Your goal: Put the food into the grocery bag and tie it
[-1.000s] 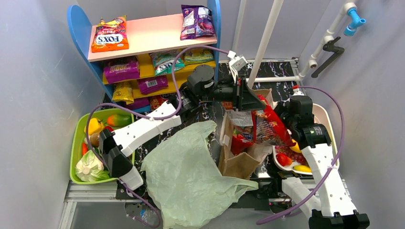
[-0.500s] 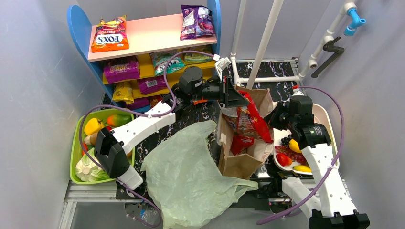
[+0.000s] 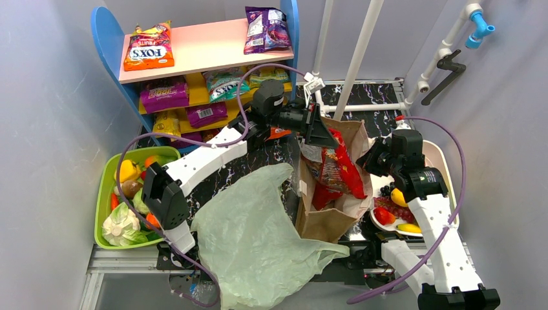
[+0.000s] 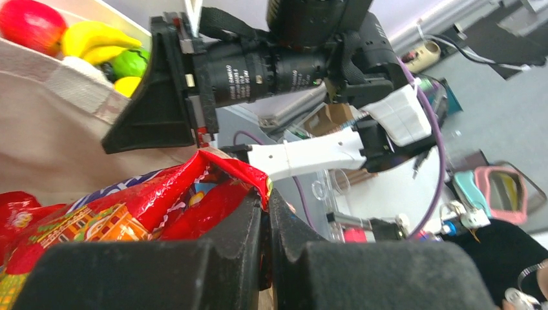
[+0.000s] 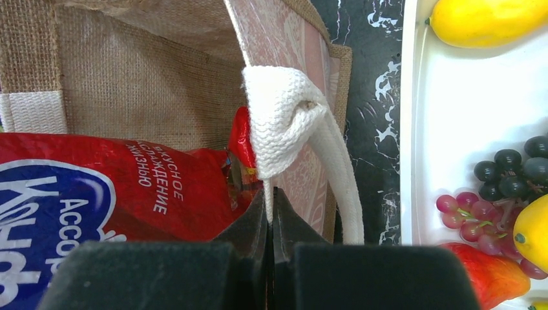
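My left end effector (image 4: pixel 266 205) is pressed together on a corner of the red snack packet (image 3: pixel 336 169), over the brown bag (image 3: pixel 326 223). My right end effector (image 5: pixel 271 210) pinches that bag's rim under its white handle (image 5: pixel 284 123). Judgement: loading food under way. A pale green plastic bag (image 3: pixel 252 239) lies crumpled on the counter (image 3: pixel 378 95), near side, left of the brown bag, well apart from both. The food (image 3: pixel 128 170) is the red snack packets, in and over the brown bag. Next move calls for letting go of the packet into the brown bag.
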Tool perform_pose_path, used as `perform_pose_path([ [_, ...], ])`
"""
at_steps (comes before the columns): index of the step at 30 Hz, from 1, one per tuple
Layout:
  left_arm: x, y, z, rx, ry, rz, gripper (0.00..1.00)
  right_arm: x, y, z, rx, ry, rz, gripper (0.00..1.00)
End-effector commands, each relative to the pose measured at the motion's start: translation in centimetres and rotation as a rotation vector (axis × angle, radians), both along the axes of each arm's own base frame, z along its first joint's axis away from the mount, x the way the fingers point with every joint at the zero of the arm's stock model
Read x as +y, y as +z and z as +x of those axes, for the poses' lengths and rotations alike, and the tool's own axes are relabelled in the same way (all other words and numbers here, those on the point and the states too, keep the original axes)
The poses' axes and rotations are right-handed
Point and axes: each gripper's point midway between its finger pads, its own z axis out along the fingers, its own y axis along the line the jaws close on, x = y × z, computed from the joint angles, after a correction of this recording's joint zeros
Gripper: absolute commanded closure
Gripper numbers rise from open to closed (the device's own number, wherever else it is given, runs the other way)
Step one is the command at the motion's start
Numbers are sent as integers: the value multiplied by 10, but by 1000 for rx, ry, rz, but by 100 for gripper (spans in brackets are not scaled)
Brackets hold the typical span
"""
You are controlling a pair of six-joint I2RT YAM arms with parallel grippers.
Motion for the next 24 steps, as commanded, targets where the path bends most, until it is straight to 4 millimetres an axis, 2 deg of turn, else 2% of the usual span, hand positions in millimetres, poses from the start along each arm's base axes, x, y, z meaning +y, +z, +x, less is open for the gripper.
perform_pose_path([
  [1,16,51,-48,-100,-234,-107,100,1,8,8,-40,5,-1,99],
  [3,19,51,-56,-97,-275,-98,97,1,7,9,-38,5,-2,99],
  [4,20,50,-58,-93,-279,-86,83,1,7,9,-38,6,-2,99],
  [6,20,42,-55,-94,-249,-43,44,1,8,9,-37,7,-1,99],
  [7,20,38,-51,-102,-214,-12,30,2,8,10,-37,8,-1,99],
  [8,19,32,-45,-114,-171,19,24,2,7,10,-35,9,-2,99],
  [12,17,17,-21,-156,-3,139,15,2,4,10,-28,8,-2,99],
  [16,23,12,11,-198,208,267,7,2,4,11,-25,8,-3,99],
  [18,33,1,33,-242,369,369,3,2,5,11,-27,9,-3,99],
  [24,75,-28,61,-325,665,601,3,3,6,14,-31,8,1,99],
])
